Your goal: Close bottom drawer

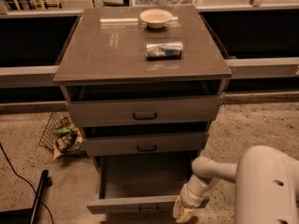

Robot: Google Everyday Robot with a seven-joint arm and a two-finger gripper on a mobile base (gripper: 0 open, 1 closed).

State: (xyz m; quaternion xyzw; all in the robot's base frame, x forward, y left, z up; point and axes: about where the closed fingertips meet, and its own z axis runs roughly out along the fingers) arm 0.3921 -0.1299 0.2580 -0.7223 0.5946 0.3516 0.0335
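The bottom drawer [135, 203] of the grey cabinet stands pulled out, its inside empty, with its thin front panel and small dark handle [148, 209] near the bottom edge of the view. My gripper [182, 213] hangs low at the drawer front's right end, right by the panel's right corner. My arm comes in from the lower right. The middle drawer [145, 143] and top drawer [144, 110] stand slightly out.
A cream bowl [155, 17] and a lying can [163, 50] rest on the cabinet top [103, 50]. A wire basket with snack packs [63, 135] sits on the floor at the left. A dark cable and pole [39, 195] lie at the lower left.
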